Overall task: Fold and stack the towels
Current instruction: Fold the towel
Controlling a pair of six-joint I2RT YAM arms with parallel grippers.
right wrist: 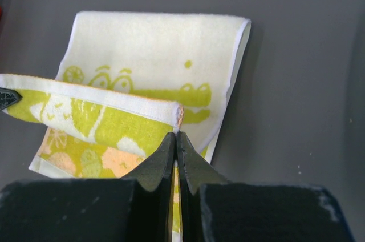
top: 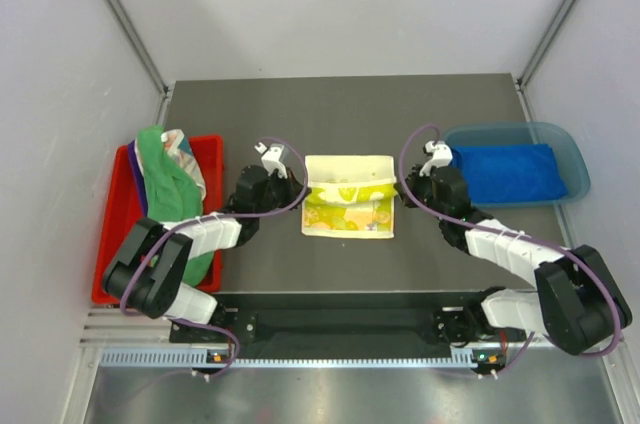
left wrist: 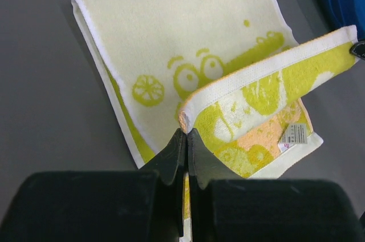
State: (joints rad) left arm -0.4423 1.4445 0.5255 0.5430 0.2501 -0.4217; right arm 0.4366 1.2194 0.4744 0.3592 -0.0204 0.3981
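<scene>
The left hand (left wrist: 187, 134) and right hand (right wrist: 175, 134) are each clamped on a near corner of the crocodile towel (top: 348, 206), lifted above the rest lying mid-worktop (top: 330, 109). The pinches look shallow; uneven travel could pull a corner free or skew the fold

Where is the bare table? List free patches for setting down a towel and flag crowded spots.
Free: the far strip of table beyond the crocodile towel, between the red tray and blue bin; also the near strip from the towel to the table's edge. Crowded: both sides of the towel, where left gripper and right gripper pinch it.
</scene>
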